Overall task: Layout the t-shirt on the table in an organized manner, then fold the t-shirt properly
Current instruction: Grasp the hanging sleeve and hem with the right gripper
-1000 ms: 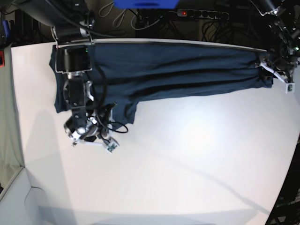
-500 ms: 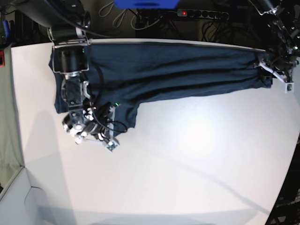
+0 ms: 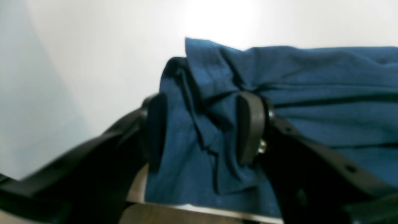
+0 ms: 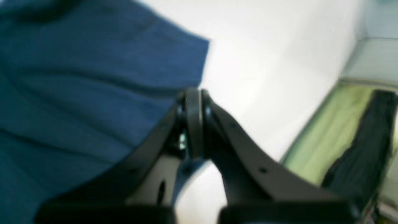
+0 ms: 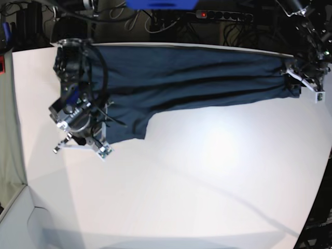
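1. My left jaws [image 3: 199, 130] are half open over a bunched end of the t-shirt [image 5: 197, 78].
2. My right jaws [image 4: 193, 124] are clenched empty beside the shirt's corner.
3. The shirt lies stretched along the table's [image 5: 207, 181] far edge.
4. Regrip that corner, then pull evenly.

t-shirt [image 5: 197, 78] – 1 | table [image 5: 207, 181] – 1 | pincers – 2

Two dark metal robot arms with silver joints and looped black cables. The right gripper [image 4: 193, 124] has matte black curved fingers dotted with small round holes; the left gripper [image 3: 202, 130] has flat black pads [image 3: 248, 127] and a brass-coloured screw [image 3: 262, 146].
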